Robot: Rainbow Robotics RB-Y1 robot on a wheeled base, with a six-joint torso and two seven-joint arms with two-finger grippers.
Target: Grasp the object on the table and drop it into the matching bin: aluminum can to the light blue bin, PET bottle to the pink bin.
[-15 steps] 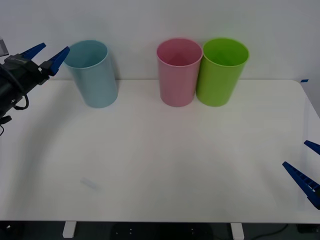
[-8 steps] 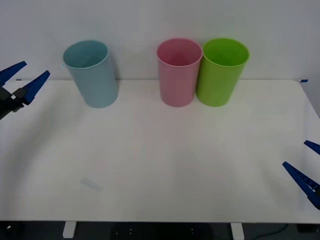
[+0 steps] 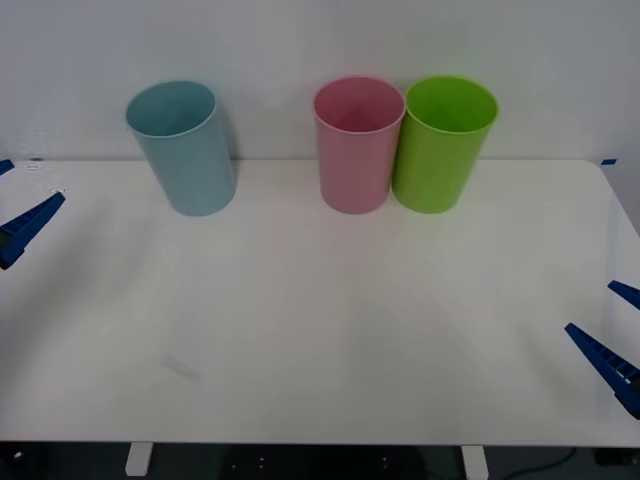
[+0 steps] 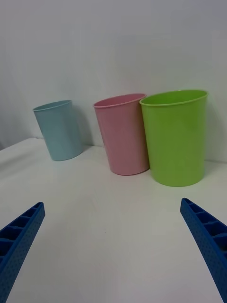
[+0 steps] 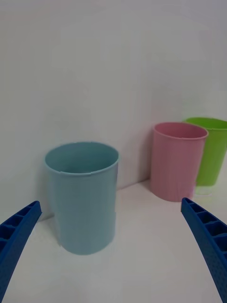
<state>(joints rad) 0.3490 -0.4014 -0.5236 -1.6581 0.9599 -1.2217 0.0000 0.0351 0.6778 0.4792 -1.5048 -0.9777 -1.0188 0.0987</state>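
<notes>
The light blue bin [image 3: 184, 148] stands upright near the far edge of the table [image 3: 320, 320], toward the robot's left, its mouth open to the front camera; whether the can lies inside it cannot be told, since the bin's depth is hidden in each view. Well apart from it to the right stands the pink bin [image 3: 356, 144], and just beside that, touching or nearly so, a lime green bin [image 3: 441, 143] (all three taper toward their bases). The tabletop is white and plain, with a faint smudge [image 3: 181, 367] toward the near left, and a pale wall [image 3: 320, 40] rises behind the bins. The left gripper [image 3: 12, 215] hangs at the table's left edge, level with the blue bin's base and clear of it; in the left wrist view its blue ribbed fingers [image 5: 19, 236] sit wide apart with nothing between them, the blue bin in front. The right gripper [image 3: 610, 335] is well above the near right edge of the table, its fingers [image 4: 208, 236] likewise spread wide and empty, touching neither table nor bin
</notes>
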